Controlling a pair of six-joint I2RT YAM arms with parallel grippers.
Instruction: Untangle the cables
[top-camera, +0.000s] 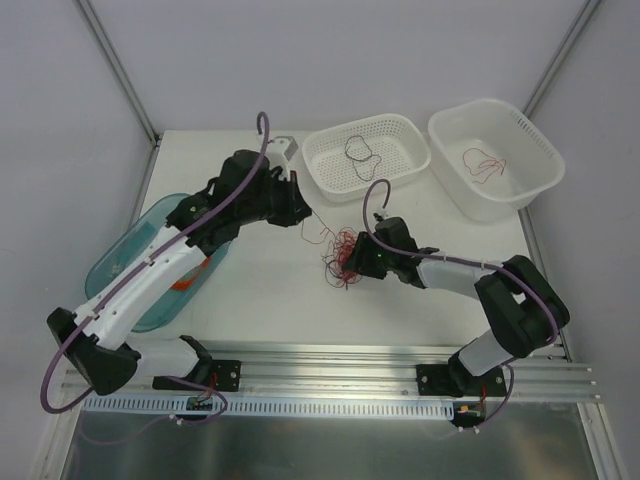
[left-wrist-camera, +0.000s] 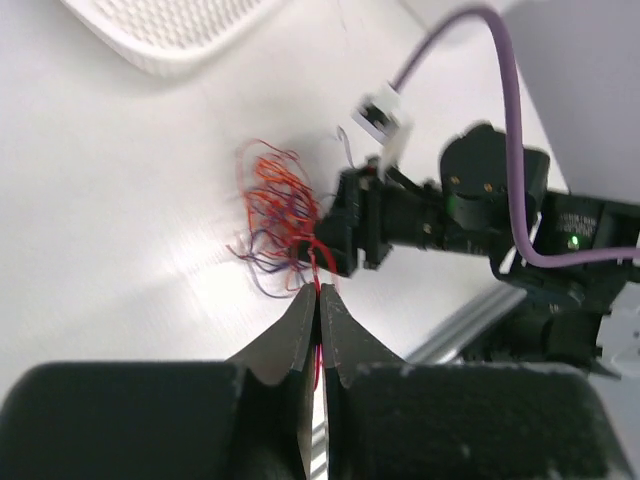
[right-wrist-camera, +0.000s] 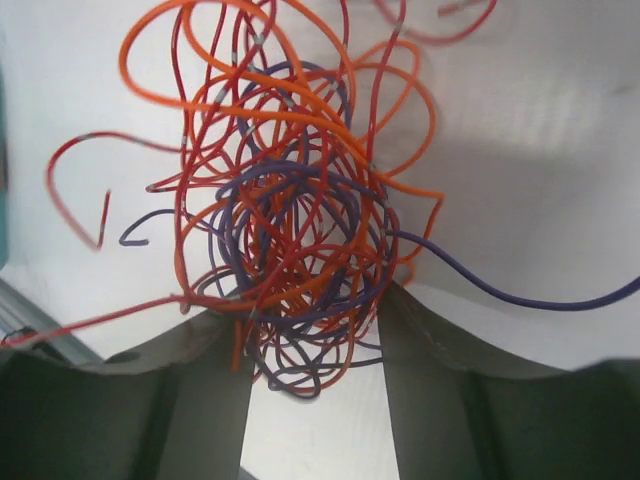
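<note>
The cables are a fist-sized tangle (top-camera: 338, 262) of thin red, orange and dark purple wires lying mid-table. My left gripper (left-wrist-camera: 320, 292) is shut on one red strand (left-wrist-camera: 316, 262) that runs from its tips down into the tangle (left-wrist-camera: 280, 210); in the top view this gripper (top-camera: 303, 215) sits up and left of the clump. My right gripper (right-wrist-camera: 310, 300) straddles the tangle (right-wrist-camera: 290, 240), its jaws apart, with wires brushing both fingers. A loose purple strand (right-wrist-camera: 520, 298) trails off to the right. In the top view the right gripper (top-camera: 354, 258) is at the tangle's right side.
A white perforated basket (top-camera: 335, 135) at the back holds a dark wire (top-camera: 360, 152). A white bin (top-camera: 540, 150) beside it holds a red wire (top-camera: 487, 165). A teal tray (top-camera: 120, 265) lies under the left arm. The aluminium rail (top-camera: 330, 365) runs along the near edge.
</note>
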